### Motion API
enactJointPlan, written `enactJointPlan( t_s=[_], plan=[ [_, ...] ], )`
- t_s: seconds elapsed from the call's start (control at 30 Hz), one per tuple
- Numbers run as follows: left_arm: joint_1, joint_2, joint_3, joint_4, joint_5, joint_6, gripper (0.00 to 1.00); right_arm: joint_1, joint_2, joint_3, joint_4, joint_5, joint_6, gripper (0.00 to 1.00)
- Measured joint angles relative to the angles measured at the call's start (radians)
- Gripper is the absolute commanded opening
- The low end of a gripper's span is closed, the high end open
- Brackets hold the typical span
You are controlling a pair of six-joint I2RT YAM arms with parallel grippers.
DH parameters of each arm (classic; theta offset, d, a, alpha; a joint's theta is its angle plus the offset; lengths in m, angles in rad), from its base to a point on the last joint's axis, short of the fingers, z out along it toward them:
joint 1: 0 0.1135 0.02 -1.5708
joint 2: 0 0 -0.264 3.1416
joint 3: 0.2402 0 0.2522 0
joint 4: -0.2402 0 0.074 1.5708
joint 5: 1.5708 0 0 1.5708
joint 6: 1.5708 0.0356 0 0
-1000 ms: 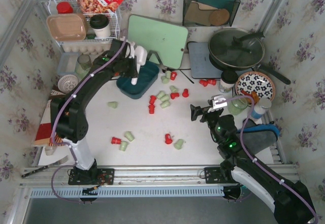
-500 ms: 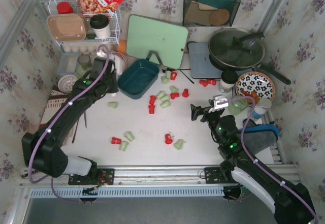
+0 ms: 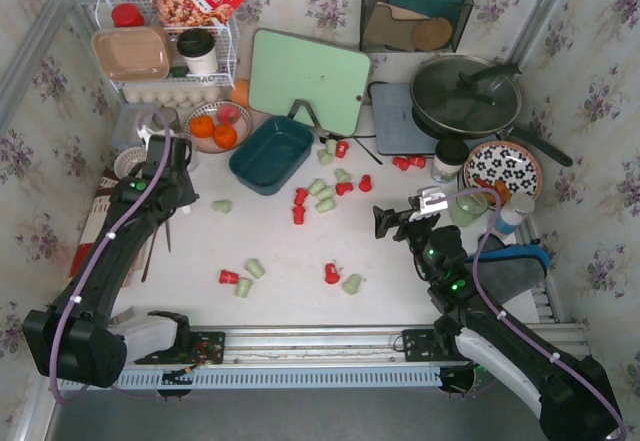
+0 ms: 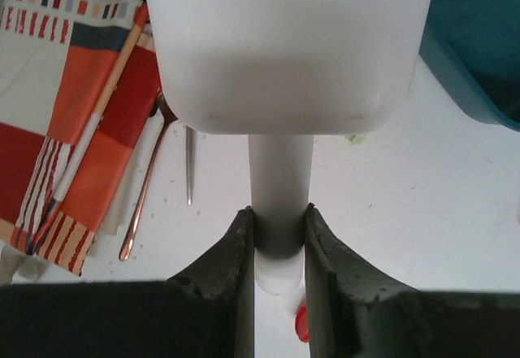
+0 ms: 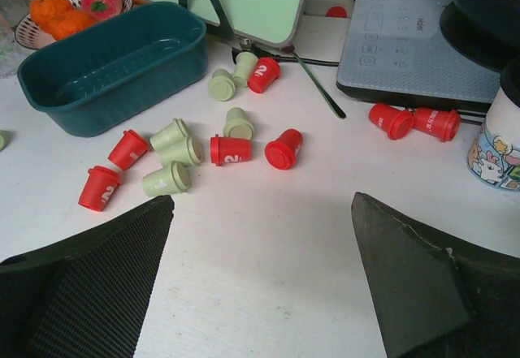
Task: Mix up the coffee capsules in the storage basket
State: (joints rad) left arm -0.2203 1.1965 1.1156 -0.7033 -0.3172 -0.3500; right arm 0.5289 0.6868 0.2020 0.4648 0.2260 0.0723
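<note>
**Left gripper** (image 4: 279, 230): pinching the round handle of a white scoop (image 4: 284, 41). It is at the left side of the tabletop (image 3: 290, 251), well apart from the storage basket (image 3: 272, 153).

**Right gripper** (image 5: 262, 200): spread wide, nothing between the fingers, facing the capsules.

**Coffee capsules** (image 5: 231, 148): red and pale green, strewn on the tabletop. The main cluster is just beside the basket, and none are visible inside it.

**Handling, as judged:** gather first. Run the scoop low and flat into the cluster, then tip it over the basket's long wall, alternating colours.

**Not determinable:** the scoop's mouth and contents, cut off in the left wrist view; part of the basket floor, hidden behind its near wall.
</note>
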Motion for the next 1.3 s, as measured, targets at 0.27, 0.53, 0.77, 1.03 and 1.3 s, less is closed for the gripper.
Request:
enactJointPlan(
  t_s=[0.27, 0.53, 0.77, 1.03, 1.3],
  plan=[
    [0.087, -0.003, -0.013, -0.071, 0.019, -0.072, 0.0, 0.0, 0.0, 0.0, -0.001, 0.004, 0.001, 1.0],
    [0.264, -0.013, -0.108, -0.079, 0.08, -0.14, 0.0, 0.0, -0.001, 0.002, -0.003, 0.003, 0.004, 1.0],
    [0.344, 0.009, -0.216, -0.013, 0.127, -0.22, 0.0, 0.0, -0.001, 0.005, -0.008, 0.003, 0.007, 1.0],
    [0.357, 0.17, -0.188, 0.071, 0.156, -0.254, 0.0, 0.0, 0.015, 0.008, -0.008, -0.002, 0.018, 1.0],
    [0.344, 0.294, -0.193, 0.154, 0.239, -0.257, 0.12, 0.0, 0.028, 0.01, -0.014, -0.004, 0.018, 1.0]
  ],
)
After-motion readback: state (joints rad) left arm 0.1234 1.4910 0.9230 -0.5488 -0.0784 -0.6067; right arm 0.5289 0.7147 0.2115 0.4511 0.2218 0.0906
